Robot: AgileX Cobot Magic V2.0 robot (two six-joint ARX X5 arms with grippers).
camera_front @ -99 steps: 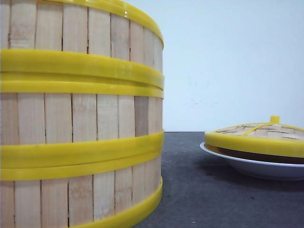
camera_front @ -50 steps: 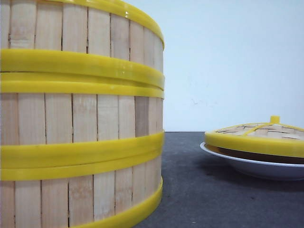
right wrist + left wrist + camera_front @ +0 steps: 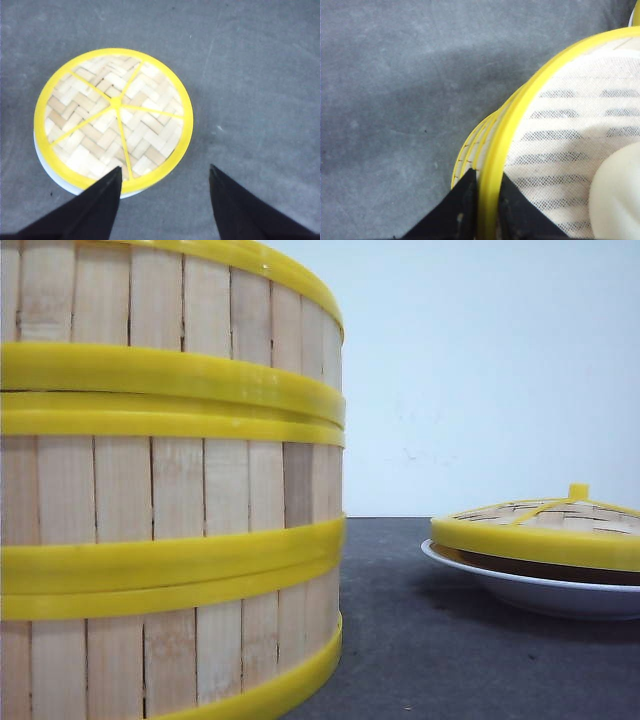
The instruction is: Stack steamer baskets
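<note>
1. Front view, left side: the steamer baskets (image 3: 170, 490) stand upright as one stack on the dark bench (image 3: 450, 660), their round axis vertical. Three tiers show, with walls of pale vertical wooden slats divided by thick yellow plastic rims. The stack is cut off at the left, top and bottom edges, so its full height is hidden.
2. Left wrist view: the left end effector (image 3: 485, 210) is closed tight on the top basket's yellow rim, one black finger outside the wall and one inside. Within the basket lies a white mesh liner with grey dashed stripes, and a pale rounded shape at the edge that is hard to identify.
3. Front view, right side: the woven lid (image 3: 545, 520) sits flat on a white plate (image 3: 520, 590), well apart from the stack and partly cropped.
4. Right wrist view: the right end effector (image 3: 165, 200) hangs wide open above the lid's near edge, holding nothing. Yellow spokes radiate from the lid's centre over herringbone weave.
</note>
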